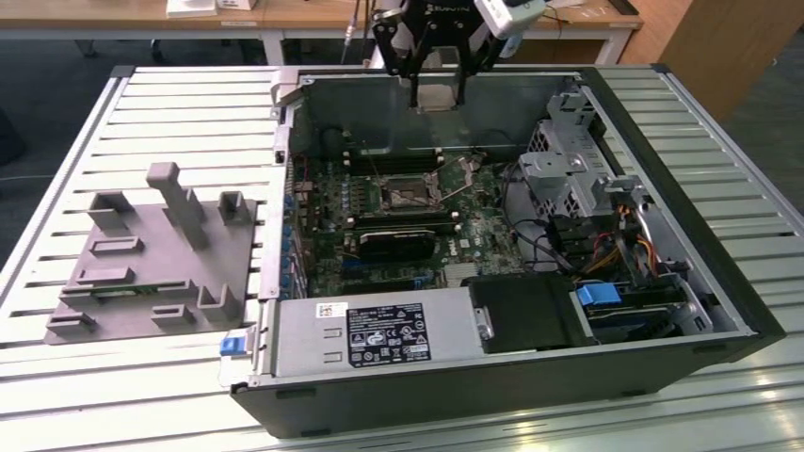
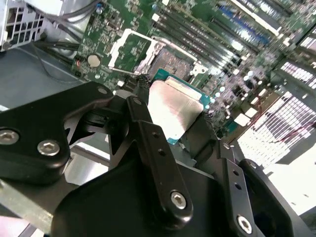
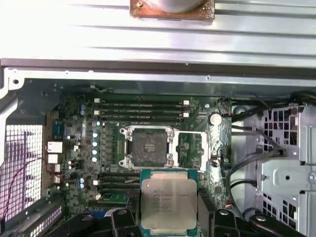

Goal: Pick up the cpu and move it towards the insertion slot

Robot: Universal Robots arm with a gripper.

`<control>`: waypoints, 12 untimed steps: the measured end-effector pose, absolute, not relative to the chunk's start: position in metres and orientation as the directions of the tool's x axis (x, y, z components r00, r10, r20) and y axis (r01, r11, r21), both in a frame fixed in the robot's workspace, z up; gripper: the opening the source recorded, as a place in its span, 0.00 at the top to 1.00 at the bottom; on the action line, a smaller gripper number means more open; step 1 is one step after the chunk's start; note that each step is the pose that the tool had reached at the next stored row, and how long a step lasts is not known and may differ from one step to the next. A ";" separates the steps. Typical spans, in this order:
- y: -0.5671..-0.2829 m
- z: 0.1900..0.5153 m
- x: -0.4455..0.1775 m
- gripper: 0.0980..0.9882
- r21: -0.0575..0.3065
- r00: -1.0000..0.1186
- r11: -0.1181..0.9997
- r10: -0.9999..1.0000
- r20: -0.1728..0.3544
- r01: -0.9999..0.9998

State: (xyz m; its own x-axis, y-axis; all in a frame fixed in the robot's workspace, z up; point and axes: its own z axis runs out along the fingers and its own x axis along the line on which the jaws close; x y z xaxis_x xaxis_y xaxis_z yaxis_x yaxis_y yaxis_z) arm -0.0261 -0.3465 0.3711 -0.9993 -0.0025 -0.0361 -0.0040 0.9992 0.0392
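**Above the open case, the chip hangs in the gripper**

Above the motherboard of the open computer case [image 1: 703,311], the gripper [image 1: 436,98] holds the cpu [image 1: 436,95] clamped between its two black fingers. In the exterior view the chip sits at the very tips of the fingers, raised clear of the motherboard [image 1: 377,235] and nearer the back edge of the case than the insertion slot [image 1: 409,191], which lies lower down on the board, well apart from the chip.

In the first wrist view the cpu [image 3: 169,206] appears just beside the insertion slot [image 3: 147,146], with the black fingers [image 3: 124,219] pressing its two opposite edges. The second wrist view shows the same grip from the side: the cpu [image 2: 173,111] is pinched between the fingers [image 2: 148,143], with the insertion slot [image 2: 165,59] on the board beyond it.

The cpu is a flat square with a silvery metal top plate that carries faint print, set on a thin green rim that shows along its edges. The slot is a dark square socket framed by shiny metal, its bracket [image 3: 191,150] swung open to one side.

On the slatted table [image 1: 164,104], at the exterior view's left of the case, stands a grey plastic fixture [image 1: 157,259], well apart from the gripper.
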 end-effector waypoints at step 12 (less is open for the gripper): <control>-0.322 0.364 -0.026 0.50 0.037 -0.999 0.999 0.002 -0.035 0.000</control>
State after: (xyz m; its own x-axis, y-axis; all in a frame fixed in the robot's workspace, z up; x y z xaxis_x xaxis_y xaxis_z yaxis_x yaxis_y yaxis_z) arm -0.0261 -0.3224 0.3643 -0.9994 0.0016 -0.0352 0.0003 0.9993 0.0369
